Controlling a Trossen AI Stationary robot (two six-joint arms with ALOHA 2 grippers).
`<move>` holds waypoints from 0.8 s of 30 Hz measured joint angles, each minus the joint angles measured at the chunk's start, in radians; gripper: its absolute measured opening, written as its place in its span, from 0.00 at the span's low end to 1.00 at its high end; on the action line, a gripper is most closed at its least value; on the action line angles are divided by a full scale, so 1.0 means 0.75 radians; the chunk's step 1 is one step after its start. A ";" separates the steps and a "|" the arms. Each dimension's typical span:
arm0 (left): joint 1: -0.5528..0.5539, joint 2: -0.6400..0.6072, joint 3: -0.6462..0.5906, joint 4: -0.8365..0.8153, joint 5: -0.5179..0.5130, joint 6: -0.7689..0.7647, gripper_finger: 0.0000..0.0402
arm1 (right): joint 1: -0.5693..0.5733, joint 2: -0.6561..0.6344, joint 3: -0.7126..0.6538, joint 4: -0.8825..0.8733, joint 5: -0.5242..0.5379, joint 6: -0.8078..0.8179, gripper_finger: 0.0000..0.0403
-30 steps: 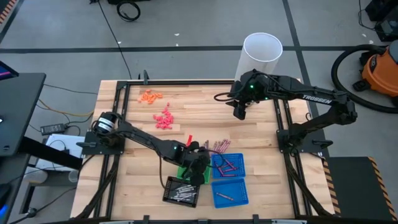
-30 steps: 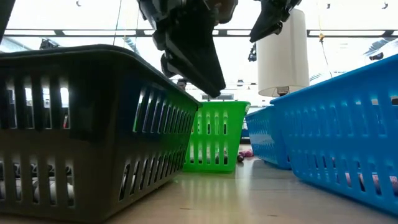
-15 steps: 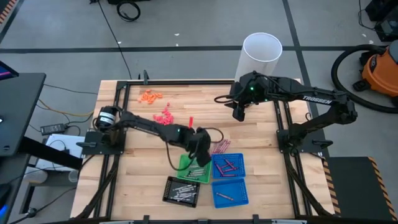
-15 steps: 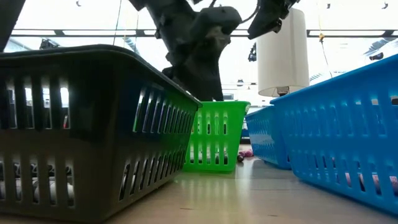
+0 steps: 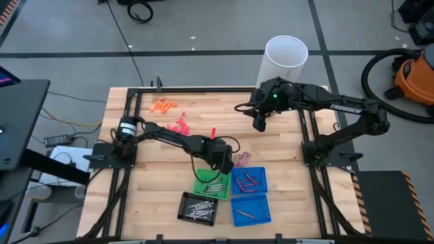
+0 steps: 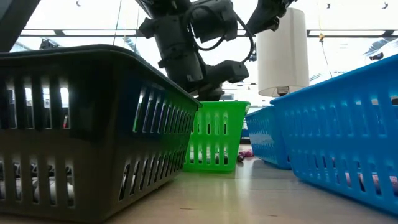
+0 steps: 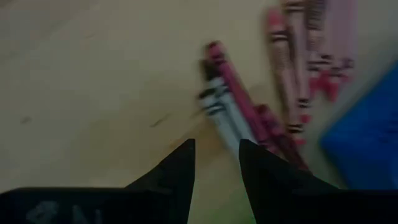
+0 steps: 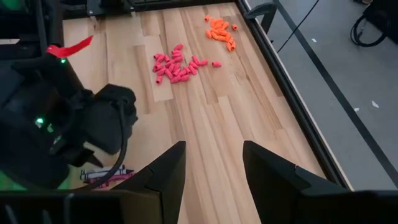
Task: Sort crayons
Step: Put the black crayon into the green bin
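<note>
A loose heap of crayons (image 5: 241,159) lies flat on the wooden table, just beyond the trays. In the left wrist view it shows as a grey crayon (image 7: 221,115) beside maroon and pink ones (image 7: 292,68). My left gripper (image 5: 225,163) hangs open over the heap's left end, pointing steeply down. Its fingers (image 7: 183,168) stand just short of the grey crayon with nothing between them. My right gripper (image 5: 260,124) waits open, high over the table's far right part. Grey crayons lie in the black tray (image 5: 196,207) and maroon ones in the far blue tray (image 5: 249,179).
A green tray (image 5: 211,184) sits just near of the left gripper, and a second blue tray (image 5: 249,209) stands at the near edge. Orange bits (image 5: 164,104) and pink bits (image 5: 180,127) lie at the far left. A white cylinder (image 5: 286,57) stands beyond the far edge.
My left gripper has swung from above the green tray toward the table's far edge and a little right, onto the loose crayon heap. It has sunk lower and rolled about its own axis. My right arm has kept still.
</note>
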 joint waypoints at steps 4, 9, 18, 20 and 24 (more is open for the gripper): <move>0.000 0.010 0.000 -0.022 -0.035 -0.093 0.35 | -0.001 0.000 0.000 0.002 0.000 -0.003 0.42; 0.001 0.010 0.001 -0.008 -0.080 -0.156 0.35 | -0.001 0.000 0.000 0.013 0.000 -0.003 0.42; -0.002 0.010 0.001 0.004 -0.117 -0.190 0.35 | -0.001 0.000 0.001 0.020 0.001 -0.003 0.42; -0.002 0.010 0.001 0.022 -0.119 -0.192 0.35 | -0.001 0.000 0.000 0.020 0.000 -0.003 0.42; -0.010 0.010 0.001 0.039 -0.153 -0.194 0.35 | -0.001 0.000 0.000 0.020 0.000 0.003 0.42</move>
